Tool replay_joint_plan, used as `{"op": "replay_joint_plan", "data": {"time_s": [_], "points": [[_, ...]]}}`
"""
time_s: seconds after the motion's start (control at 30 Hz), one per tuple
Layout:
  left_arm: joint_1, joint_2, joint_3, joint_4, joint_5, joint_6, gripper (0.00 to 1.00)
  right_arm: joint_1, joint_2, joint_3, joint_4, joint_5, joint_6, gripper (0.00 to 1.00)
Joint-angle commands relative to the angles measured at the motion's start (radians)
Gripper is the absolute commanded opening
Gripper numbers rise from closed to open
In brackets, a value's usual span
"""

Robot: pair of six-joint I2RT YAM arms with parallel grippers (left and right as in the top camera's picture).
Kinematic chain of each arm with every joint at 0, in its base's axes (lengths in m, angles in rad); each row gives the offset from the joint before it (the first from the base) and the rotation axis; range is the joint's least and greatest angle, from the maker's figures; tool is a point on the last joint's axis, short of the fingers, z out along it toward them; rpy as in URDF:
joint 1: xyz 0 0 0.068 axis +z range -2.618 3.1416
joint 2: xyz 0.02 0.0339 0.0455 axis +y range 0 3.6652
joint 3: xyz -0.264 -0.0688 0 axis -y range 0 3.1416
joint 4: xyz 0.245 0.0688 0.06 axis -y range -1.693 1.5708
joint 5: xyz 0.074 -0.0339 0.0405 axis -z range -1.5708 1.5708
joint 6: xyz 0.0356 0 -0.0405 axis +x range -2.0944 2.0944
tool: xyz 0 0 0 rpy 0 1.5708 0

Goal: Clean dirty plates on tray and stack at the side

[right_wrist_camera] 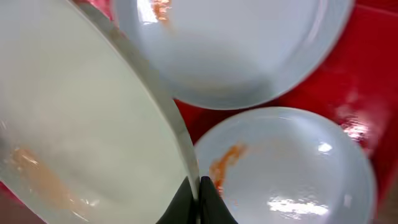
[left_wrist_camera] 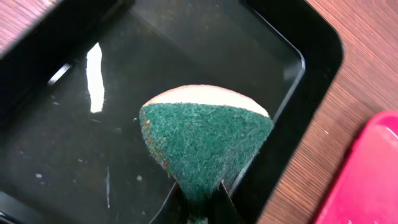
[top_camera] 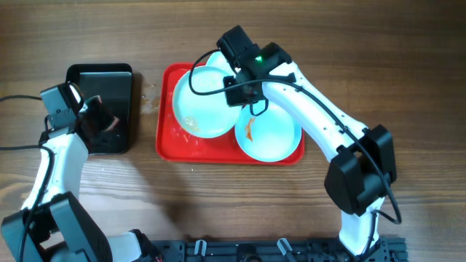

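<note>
The brown wooden counter (top_camera: 218, 204) runs in long grain under everything, catching a pale glare toward its near-left part. A large red rectangular plastic tray (top_camera: 166, 142) sits near its middle, with a few wet-looking specks on the wood just off the tray's far-left corner. The right pincer (top_camera: 240, 87) is clamped on the rim of a pale blue-white glossy round plate (top_camera: 200, 105), which is tilted up over the tray's left half and has a faint orange smear on its face. A second plate of the same kind (top_camera: 273, 138) lies flat in the tray's near-right part, streaked with orange near its left edge. A third plate (top_camera: 215, 62) lies at the tray's far side, partly hidden by the held one. Left of the red tray sits a smaller black glossy rectangular tray (top_camera: 109, 76). Over it the left pincer (top_camera: 102, 120) is closed on a green-faced scouring sponge (left_wrist_camera: 205, 137) with a pale back. Whether the sponge touches the black surface, I cannot tell.
</note>
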Motion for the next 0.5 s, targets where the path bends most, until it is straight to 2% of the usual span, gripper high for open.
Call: {"op": "replay_joint_plan", "data": {"time_s": [0.0, 0.23, 0.33, 0.47], "points": [[0.045, 0.004, 0.013, 0.019, -0.034, 0.021, 0.04, 0.044, -0.018, 0.016, -0.015, 0.264, 0.007, 0.04], [0.048, 0.046, 0.011, 0.031, -0.057, 0.035, 0.04, 0.171, -0.018, 0.016, -0.010, 0.624, 0.003, 0.04], [0.049, 0.089, 0.011, 0.036, -0.117, 0.035, 0.04, 0.232, -0.018, 0.016, 0.004, 0.760, -0.051, 0.04], [0.049, 0.092, 0.011, 0.042, -0.117, 0.035, 0.04, 0.295, -0.018, 0.016, 0.040, 0.902, -0.097, 0.04]]}}
